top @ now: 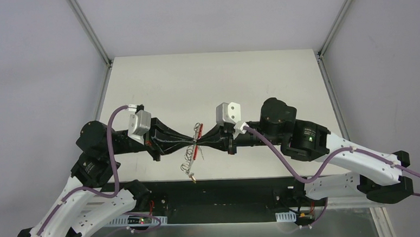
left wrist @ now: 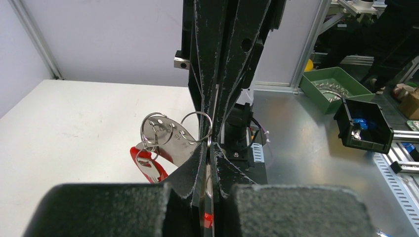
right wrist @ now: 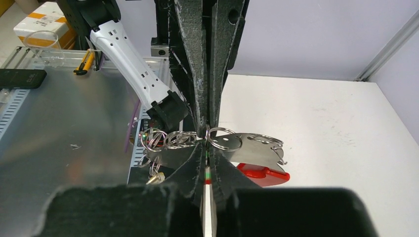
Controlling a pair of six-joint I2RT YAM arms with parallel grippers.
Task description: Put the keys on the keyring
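Note:
The keyring (top: 195,152) hangs above the table between both grippers, which meet tip to tip. Its grey metal part (left wrist: 173,145) carries several silver wire rings (right wrist: 168,139), and its red part (right wrist: 262,175) hangs below. My left gripper (left wrist: 211,148) is shut on a wire ring. Facing it, my right gripper (right wrist: 207,143) is shut on the grey part, beside one wire ring (right wrist: 225,138). One small brass-coloured key (top: 192,178) dangles from the lowest rings (right wrist: 155,177). A silver key (left wrist: 148,171) hangs in front of the red part. A tiny green and red bit shows between my right fingers; what it is I cannot tell.
The white table (top: 211,86) stretches behind the grippers, with frame posts at its far corners. Beyond its near edge lies a metal bench (right wrist: 64,128). A green bin (left wrist: 341,84) and a black bin (left wrist: 365,123) stand off to the side.

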